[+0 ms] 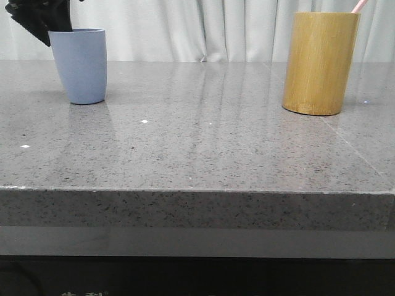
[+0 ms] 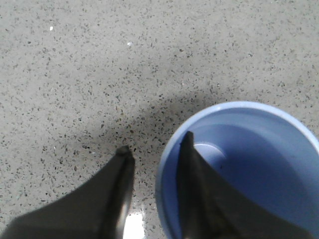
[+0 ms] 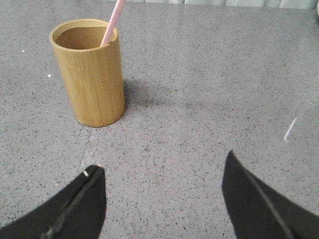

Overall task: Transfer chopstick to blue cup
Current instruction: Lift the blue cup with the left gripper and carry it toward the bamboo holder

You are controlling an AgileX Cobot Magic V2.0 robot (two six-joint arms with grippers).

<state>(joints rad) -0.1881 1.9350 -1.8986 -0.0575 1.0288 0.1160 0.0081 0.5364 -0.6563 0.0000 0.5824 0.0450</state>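
Note:
The blue cup [image 1: 79, 65] stands upright at the far left of the grey table; it also shows in the left wrist view [image 2: 259, 164], and it looks empty. My left gripper [image 1: 52, 31] [image 2: 155, 143] is open and straddles the cup's rim, one finger inside and one outside, with a gap between the outer finger and the wall. A pale pink chopstick [image 1: 360, 5] [image 3: 113, 22] leans in the bamboo holder [image 1: 320, 61] [image 3: 92, 72] at the far right. My right gripper [image 3: 163, 162] is open and empty above bare table, some way short of the holder, and is out of the front view.
The grey speckled stone table [image 1: 197, 142] has its front edge near the camera. White curtains [image 1: 203, 28] hang behind it. A seam [image 1: 352, 145] in the tabletop runs by the holder.

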